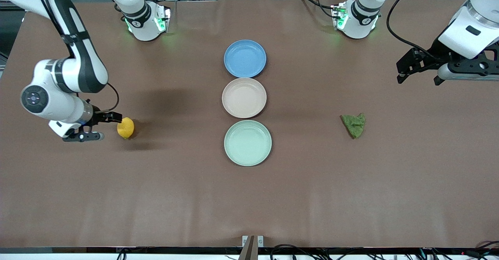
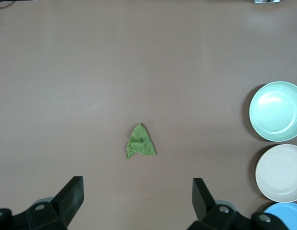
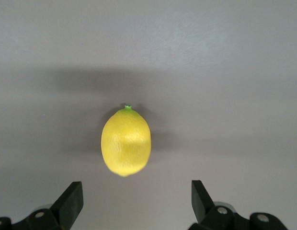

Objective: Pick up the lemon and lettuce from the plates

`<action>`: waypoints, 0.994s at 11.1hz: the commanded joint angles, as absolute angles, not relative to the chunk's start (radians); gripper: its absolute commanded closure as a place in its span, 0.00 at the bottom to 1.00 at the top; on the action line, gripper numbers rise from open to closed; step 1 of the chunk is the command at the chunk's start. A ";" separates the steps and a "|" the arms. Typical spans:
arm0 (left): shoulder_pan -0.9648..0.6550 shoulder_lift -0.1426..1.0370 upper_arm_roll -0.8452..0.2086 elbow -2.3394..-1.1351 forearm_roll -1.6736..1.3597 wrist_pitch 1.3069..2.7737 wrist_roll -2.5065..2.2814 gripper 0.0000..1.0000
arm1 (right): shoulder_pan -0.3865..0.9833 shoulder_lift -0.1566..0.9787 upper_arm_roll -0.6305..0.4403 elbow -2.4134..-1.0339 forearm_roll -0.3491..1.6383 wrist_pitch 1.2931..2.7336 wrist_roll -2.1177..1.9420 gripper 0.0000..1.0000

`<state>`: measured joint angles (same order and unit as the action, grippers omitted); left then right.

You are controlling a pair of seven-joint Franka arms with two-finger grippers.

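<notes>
Plates (image 1: 244,98) were all bare at this point, the beige-pink one and the mint green one (image 1: 247,142) sitting in a line with a blue plate (image 1: 245,58) down the middle of the table (image 1: 249,197), so the pictures didn't really match the job of picking stuff off them. The lemon (image 1: 125,128) lay on the table toward the right arm's end, and the lettuce (image 1: 354,124) lay on the table toward the left arm's end, both well apart from the plates. The right gripper (image 1: 113,126) was low, just beside the lemon, fingers spread and nothing pinched; its wrist view showed the lemon (image 3: 126,141) lying free ahead of the open fingers. The left gripper (image 1: 419,75) hung up high over the table near its own end, fingers spread too, with the lettuce (image 2: 140,142) below and ahead of it. Looked like both items were already off and set down, or about to be grabbed. If grabbing was next, the right arm would need to slide its fingers around the lemon, and the left would need a long drop onto the leaf.
</notes>
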<state>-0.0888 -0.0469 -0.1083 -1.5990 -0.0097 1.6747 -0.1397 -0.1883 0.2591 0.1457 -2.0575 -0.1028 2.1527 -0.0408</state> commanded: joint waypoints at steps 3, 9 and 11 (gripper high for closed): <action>-0.077 -0.034 -0.106 -1.572 -0.034 1.652 -0.109 0.00 | -0.176 0.140 0.133 -1.945 -0.112 1.938 -0.041 0.00; -0.086 -0.028 -0.107 -1.572 -0.029 1.651 -0.061 0.00 | -0.172 0.080 0.135 -1.760 -0.104 1.729 -0.041 0.00; -0.086 -0.028 -0.107 -1.572 -0.029 1.651 -0.061 0.00 | -0.170 0.069 0.138 -1.699 -0.103 1.669 -0.041 0.00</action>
<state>-0.0863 -0.0378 -0.1075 -1.5978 -0.0184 1.6725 -0.0906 -0.1825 0.0738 0.1416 -1.7759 -0.1020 1.7448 -0.0408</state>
